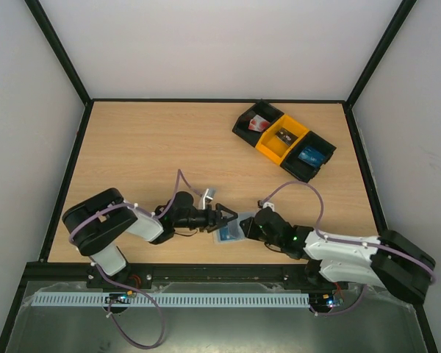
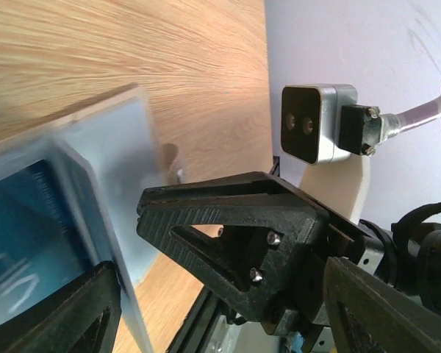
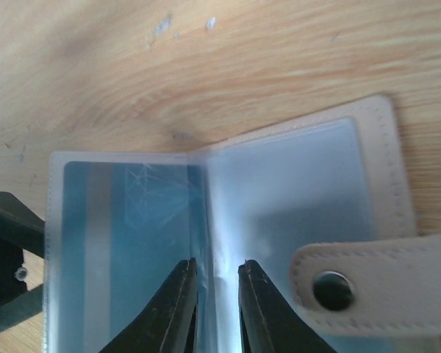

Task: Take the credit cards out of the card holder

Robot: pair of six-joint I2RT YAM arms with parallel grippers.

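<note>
1. Card holder [image 1: 228, 234] lies opened flat on the counter [image 1: 147, 162] near its front edge, between both arms, probably so that one arm steadies it while the other pulls.
2. Left gripper [image 1: 226, 218] has its jaws spread wide at the holder's edge. Right gripper [image 3: 217, 294] has its jaws a little apart astride the fold; whether they nip it I cannot tell.
3. All three views show a credit card [image 3: 125, 235] inside one pocket. Only the top view shows another blue card [image 1: 309, 156] in a black bin [image 1: 322, 143].
</note>
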